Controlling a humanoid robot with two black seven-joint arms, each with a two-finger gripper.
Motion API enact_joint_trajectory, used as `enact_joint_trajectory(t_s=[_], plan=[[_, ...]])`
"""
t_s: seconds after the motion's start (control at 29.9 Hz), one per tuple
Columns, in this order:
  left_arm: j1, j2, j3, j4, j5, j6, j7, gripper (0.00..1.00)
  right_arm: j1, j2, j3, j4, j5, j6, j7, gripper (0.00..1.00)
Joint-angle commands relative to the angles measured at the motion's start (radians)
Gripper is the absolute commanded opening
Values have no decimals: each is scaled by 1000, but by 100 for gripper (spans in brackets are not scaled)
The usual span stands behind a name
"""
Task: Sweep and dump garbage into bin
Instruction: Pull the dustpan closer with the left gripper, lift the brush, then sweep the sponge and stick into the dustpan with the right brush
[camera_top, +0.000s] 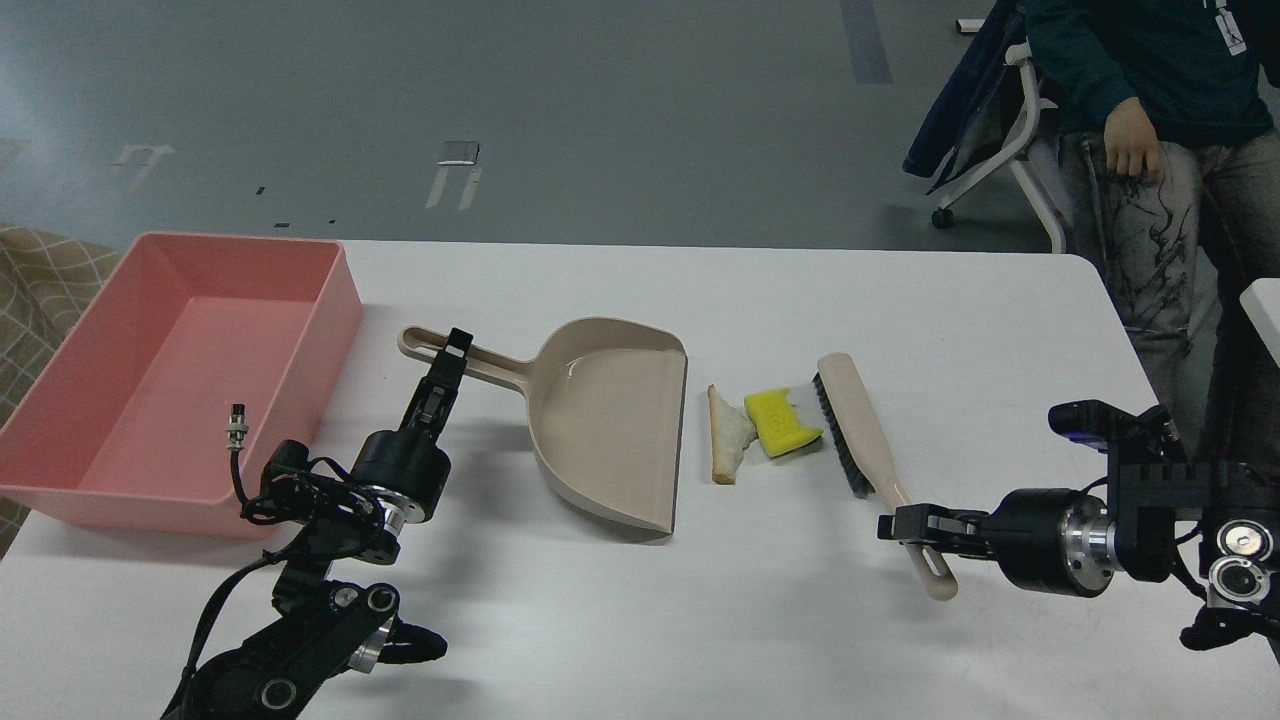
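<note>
Still bread slice (729, 433) beside dustpan (612, 432)

Both arms are seen as black, jointed links. Silver metal rings are shown at each round wrist housing. A black cable with a silver plug (237, 424) is looped off the left arm.

1. The left arm entered from the lower left, elbow folded low, forearm angled up and away from the camera.
2. The left gripper (456, 347) pointed forward at the arm's far end; its fingers appeared dark and close together, their gap unreadable.
3. The right arm entered from the right edge, its wrist tilted steeply down.
4. The right gripper (900, 527) pointed leftward, fingers set narrowly.
</note>
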Motion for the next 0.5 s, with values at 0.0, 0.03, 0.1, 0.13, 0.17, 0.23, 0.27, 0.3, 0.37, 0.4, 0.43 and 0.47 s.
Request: enact_joint_trajectory(t_s=[0.0, 0.03, 0.1, 0.13, 0.17, 0.23, 0.27, 0.3, 0.37, 0.4, 0.43, 0.47], plan=[[0, 0, -1, 0, 0, 2, 0, 0, 3, 41, -2, -4, 0, 0, 0, 0], [0, 2, -1, 0, 0, 2, -2, 0, 5, 50, 0, -4, 0, 0, 0, 0], [0, 2, -1, 0, 0, 2, -2, 0, 6, 64, -2, -4, 0, 0, 0, 0], [0, 2, -1, 0, 0, 2, -2, 0, 6, 70, -2, -4, 0, 0, 0, 0], [0, 2, -1, 0, 0, 2, -2, 0, 8, 84, -2, -6, 0, 0, -1, 0], [0, 0, -1, 0, 2, 2, -2, 0, 10, 102, -2, -7, 0, 0, -1, 0], [0, 0, -1, 0, 2, 2, -2, 0, 11, 116, -2, -10, 0, 0, -4, 0], [0, 0, -1, 0, 2, 2, -2, 0, 11, 116, -2, -10, 0, 0, -4, 0], [0, 0, -1, 0, 2, 2, -2, 0, 20, 150, 0, -16, 0, 0, -14, 0], [0, 0, -3, 0, 2, 2, -2, 0, 22, 159, 0, -16, 2, 0, -14, 0], [0, 0, -1, 0, 2, 2, -2, 0, 26, 182, 0, -18, 5, 0, -14, 0], [0, 0, -3, 0, 2, 2, -2, 0, 28, 194, 0, -19, 5, 0, -14, 0]])
